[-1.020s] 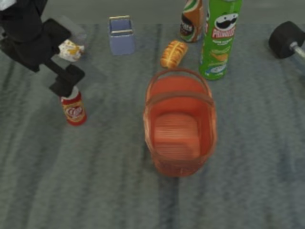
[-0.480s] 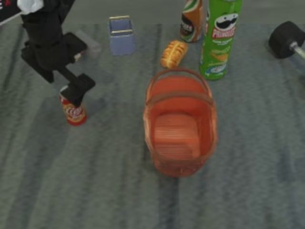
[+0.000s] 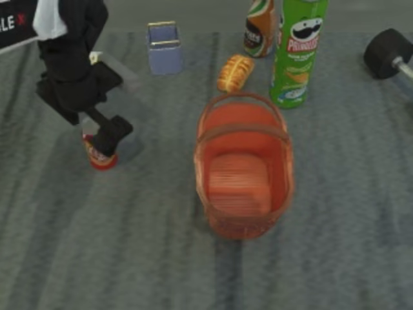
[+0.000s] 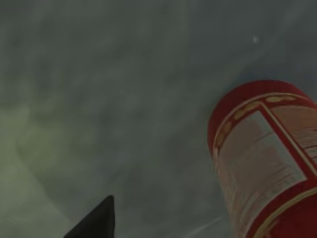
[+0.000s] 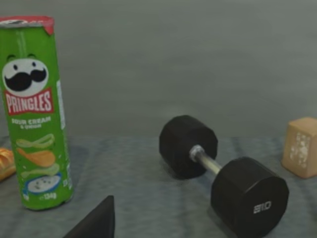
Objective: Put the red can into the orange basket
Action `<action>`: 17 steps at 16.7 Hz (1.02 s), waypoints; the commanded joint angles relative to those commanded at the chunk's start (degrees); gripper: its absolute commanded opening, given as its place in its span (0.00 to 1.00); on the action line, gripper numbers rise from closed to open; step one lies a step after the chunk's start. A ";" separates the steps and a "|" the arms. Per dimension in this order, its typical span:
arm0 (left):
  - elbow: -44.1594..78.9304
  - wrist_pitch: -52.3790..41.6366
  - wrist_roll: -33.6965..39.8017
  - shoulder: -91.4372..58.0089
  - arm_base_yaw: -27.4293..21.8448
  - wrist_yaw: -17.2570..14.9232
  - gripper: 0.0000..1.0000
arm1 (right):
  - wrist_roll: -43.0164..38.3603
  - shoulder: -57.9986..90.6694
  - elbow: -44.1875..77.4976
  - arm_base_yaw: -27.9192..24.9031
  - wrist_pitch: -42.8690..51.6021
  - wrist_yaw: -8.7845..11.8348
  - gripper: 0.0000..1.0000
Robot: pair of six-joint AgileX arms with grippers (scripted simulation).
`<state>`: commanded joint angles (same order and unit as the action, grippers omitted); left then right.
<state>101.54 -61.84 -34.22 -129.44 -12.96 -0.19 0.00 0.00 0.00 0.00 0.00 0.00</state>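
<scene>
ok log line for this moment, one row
phase: reaching | left tool: low over the red can, grip unclear | orange basket: empty, right of can | right arm: out of the top view

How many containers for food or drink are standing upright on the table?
3. The red can stands at the left, under the left gripper. The dark bottle and green Pringles tube stand together at the far edge, behind the orange basket.
</scene>
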 joint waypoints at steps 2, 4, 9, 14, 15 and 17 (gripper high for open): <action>-1.64 2.23 0.00 -0.69 -0.02 -0.01 1.00 | 0.00 0.00 0.00 0.00 0.00 0.00 1.00; -1.83 2.46 0.00 -0.77 -0.02 -0.01 1.00 | 0.00 0.00 0.00 0.00 0.00 0.00 1.00; -1.83 2.46 0.00 -0.77 -0.02 -0.01 0.77 | 0.00 0.00 0.00 0.00 0.00 0.00 1.00; -1.83 2.46 0.00 -0.77 -0.02 -0.01 0.40 | 0.00 0.00 0.00 0.00 0.00 0.00 1.00; -1.83 2.46 0.00 -0.77 -0.02 -0.01 0.32 | 0.00 0.00 0.00 0.00 0.00 0.00 1.00; -1.83 2.46 0.00 -0.77 -0.02 -0.01 0.17 | 0.00 0.00 0.00 0.00 0.00 0.00 1.00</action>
<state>99.71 -59.38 -34.22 -130.22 -12.98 -0.20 0.00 0.00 0.00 0.00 0.00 0.00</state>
